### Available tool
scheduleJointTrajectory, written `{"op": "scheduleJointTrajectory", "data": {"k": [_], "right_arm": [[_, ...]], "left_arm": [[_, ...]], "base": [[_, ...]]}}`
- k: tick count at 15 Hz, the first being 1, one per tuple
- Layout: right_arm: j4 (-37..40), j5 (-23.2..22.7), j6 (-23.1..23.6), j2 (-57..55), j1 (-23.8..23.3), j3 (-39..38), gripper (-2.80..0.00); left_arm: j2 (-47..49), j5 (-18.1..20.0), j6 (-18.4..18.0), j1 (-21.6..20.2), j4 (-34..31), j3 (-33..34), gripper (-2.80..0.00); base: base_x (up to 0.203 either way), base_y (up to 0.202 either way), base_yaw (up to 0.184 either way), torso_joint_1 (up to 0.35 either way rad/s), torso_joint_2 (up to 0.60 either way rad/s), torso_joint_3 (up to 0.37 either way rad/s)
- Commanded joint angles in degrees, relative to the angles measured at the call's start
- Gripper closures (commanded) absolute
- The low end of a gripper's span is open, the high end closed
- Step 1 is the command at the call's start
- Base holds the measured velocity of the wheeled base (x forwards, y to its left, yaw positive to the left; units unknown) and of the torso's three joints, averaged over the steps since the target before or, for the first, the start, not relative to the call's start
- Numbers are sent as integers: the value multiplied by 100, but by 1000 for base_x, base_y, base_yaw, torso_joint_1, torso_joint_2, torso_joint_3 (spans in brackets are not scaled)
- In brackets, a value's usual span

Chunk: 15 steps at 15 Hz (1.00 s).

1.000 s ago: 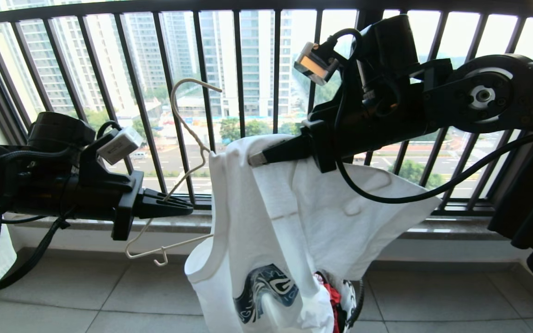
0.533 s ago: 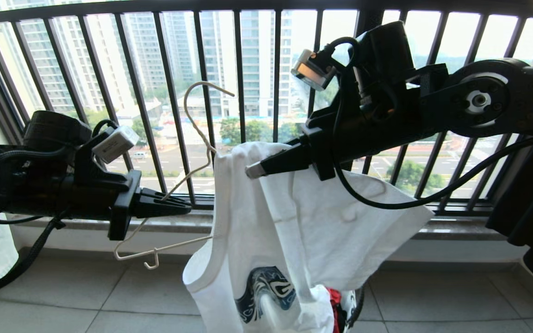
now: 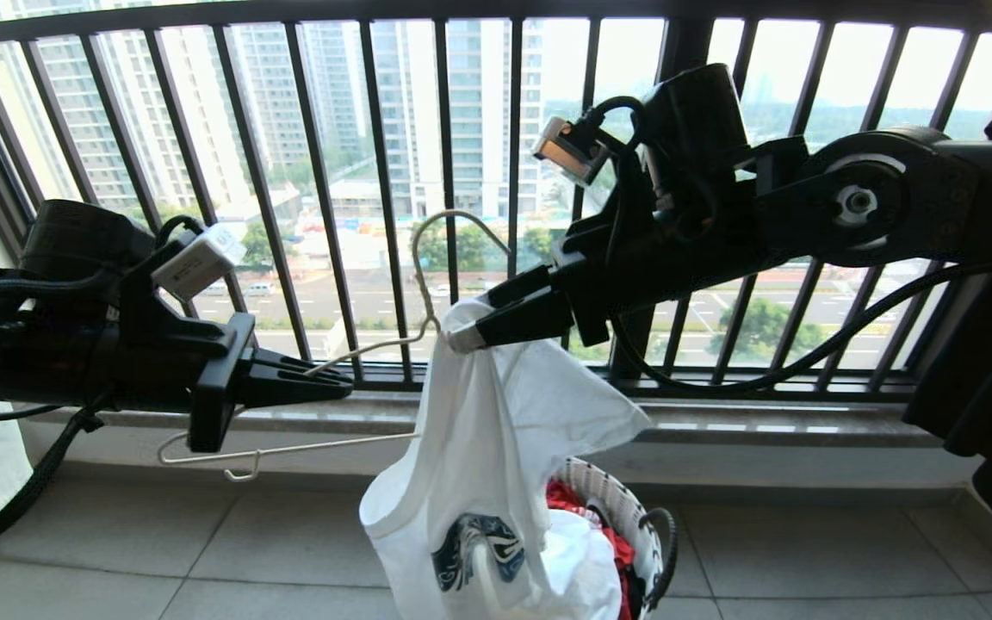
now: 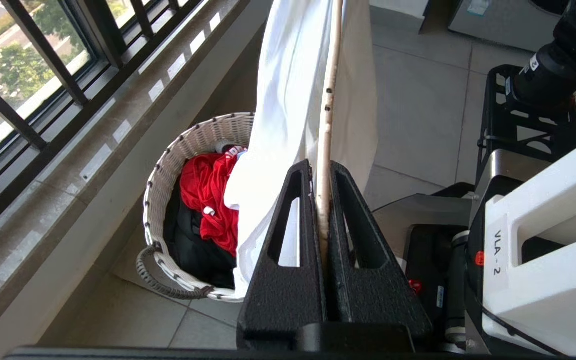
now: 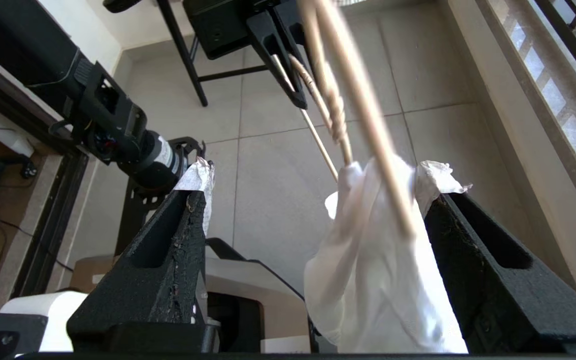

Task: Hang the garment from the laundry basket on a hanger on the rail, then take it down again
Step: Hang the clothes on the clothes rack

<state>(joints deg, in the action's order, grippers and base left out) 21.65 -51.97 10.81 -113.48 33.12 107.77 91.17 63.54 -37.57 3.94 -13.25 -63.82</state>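
From the head view, the left gripper (image 3: 337, 385) at nine o'clock is clamped shut on the lower shoulder wire of the hanger (image 3: 350, 349), whose hook now rises at centre frame, swung over toward the right from where it stood a second ago. The right gripper (image 3: 474, 323), pinched on the collar of the garment (image 3: 496, 448) a second ago, now has its jaws spread, and the white T-shirt has slumped: the broad sleeve that stretched toward three o'clock has collapsed, the cloth hanging narrow from the hanger's neck down into the laundry basket (image 3: 625, 517) at six o'clock. In the left wrist view the jaws are shut on the pale wire, the shirt (image 4: 293, 100) draped beyond them over the basket (image 4: 168, 165). The right wrist view shows the fingers wide apart, shirt fabric (image 5: 378, 280) bunched against one of them, the hanger (image 5: 348, 90) crossing between. The shirt is not settled on the hanger; the rail is not in view.
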Motion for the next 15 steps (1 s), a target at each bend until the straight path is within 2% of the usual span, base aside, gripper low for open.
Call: {"op": "scheduleJointTrajectory", "data": {"k": [1,2,4,7,15], "right_arm": [[15,43,31,-176,-3,58,-280],[12,85,35,-199,-1,84,-280],[12,140,35,-243,1,160,-280],[15,152,35,-262,1,183,-280],[15,164,9,-253,10,209,-280]], "left_arm": [[-143,286,-19,-15,-2,108,0],[-186,470,-14,-26,-2,196,0],[-166,503,-13,-25,106,349,0],[-117,562,235,-57,862,718,0],[-15,580,321,-225,969,792,0]], "base": [[0,0,0,0,0,0],[0,0,0,0,0,0],[0,0,0,0,0,0],[0,0,0,0,0,0],[0,0,0,0,0,0]]}}
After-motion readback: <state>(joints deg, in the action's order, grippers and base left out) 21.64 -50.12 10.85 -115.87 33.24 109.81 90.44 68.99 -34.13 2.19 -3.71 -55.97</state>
